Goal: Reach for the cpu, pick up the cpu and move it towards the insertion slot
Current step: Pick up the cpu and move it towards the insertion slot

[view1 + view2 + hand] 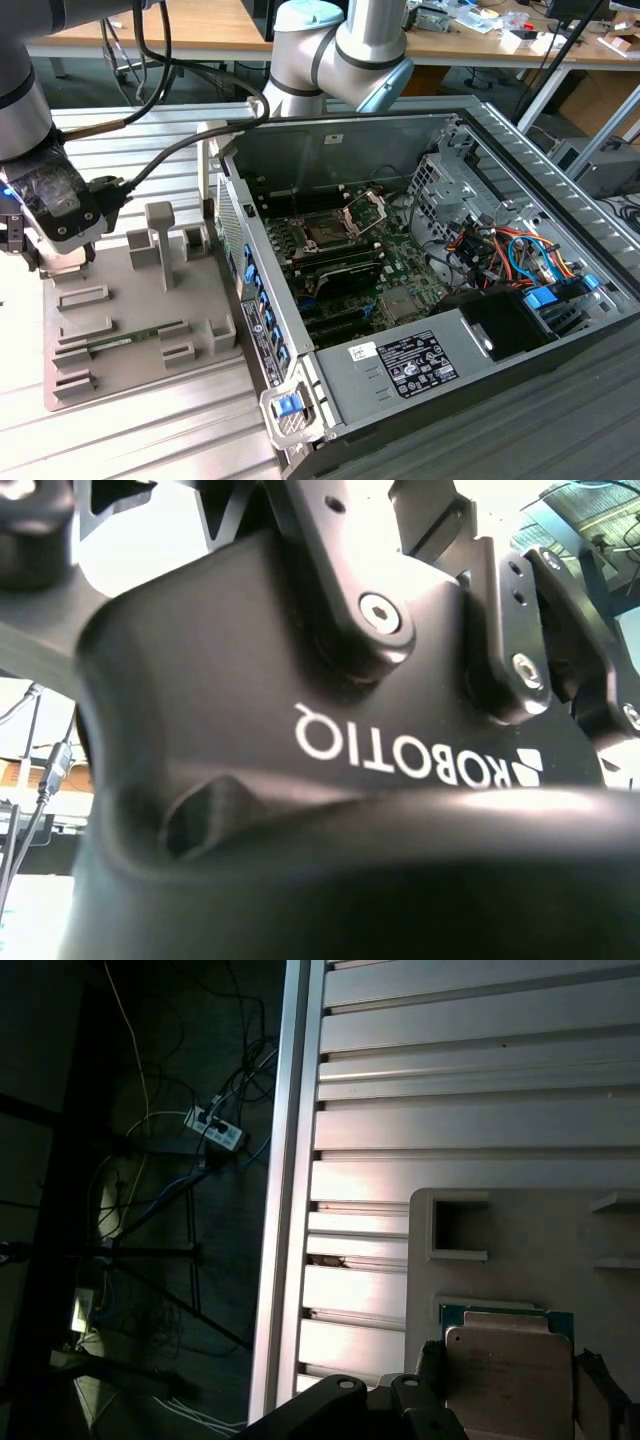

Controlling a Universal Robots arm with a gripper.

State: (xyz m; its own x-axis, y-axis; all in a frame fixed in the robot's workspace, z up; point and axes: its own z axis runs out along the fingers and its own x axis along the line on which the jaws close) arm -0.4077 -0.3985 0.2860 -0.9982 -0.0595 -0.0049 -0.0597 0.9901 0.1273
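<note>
In the exterior view the gripper hangs low over the grey tray, at the tray's edge on the exterior view's left. A green memory stick lies in a groove nearer the tray's middle. Just beside the tray, on the exterior view's right, stands the open computer case. The insertion slot sits inside it with its silver frame lifted, well apart from the tray.

The second wrist view shows the gripper's black housing from very close.

In the first wrist view the cpu is held flat over the tray, silvery top up. The gripper is right over it with its claw half closed – one finger on each side of the chip, pinching it. The tray rests on a ribbed metal table.
</note>
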